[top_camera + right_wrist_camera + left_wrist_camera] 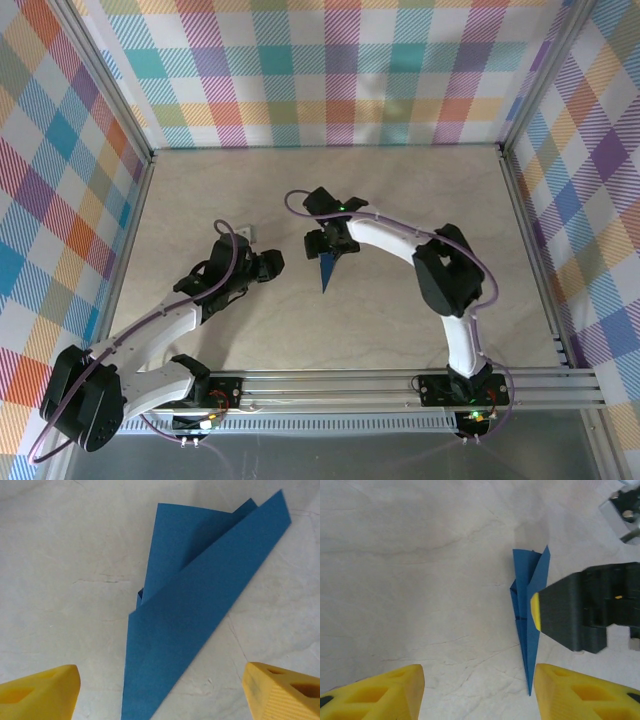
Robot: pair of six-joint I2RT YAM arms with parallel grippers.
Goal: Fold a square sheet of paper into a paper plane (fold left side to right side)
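Observation:
The dark-blue paper plane (327,270) lies on the table as a narrow pointed dart, its tip toward the near edge. In the right wrist view the paper plane (190,615) shows a long folded flap over a shorter layer. My right gripper (325,243) hovers over its wide end, and its jaws (160,680) are open, straddling the paper without touching it. My left gripper (272,263) is just left of the plane. It is open (478,680) with mostly bare table between its fingers. The plane's tip (529,690) lies close to the left gripper's right finger (580,690).
A small white object (243,237) lies on the table behind my left arm. Plaid walls enclose the table on three sides, and an aluminium rail (400,385) runs along the near edge. The right gripper's black body (585,610) is next to the plane.

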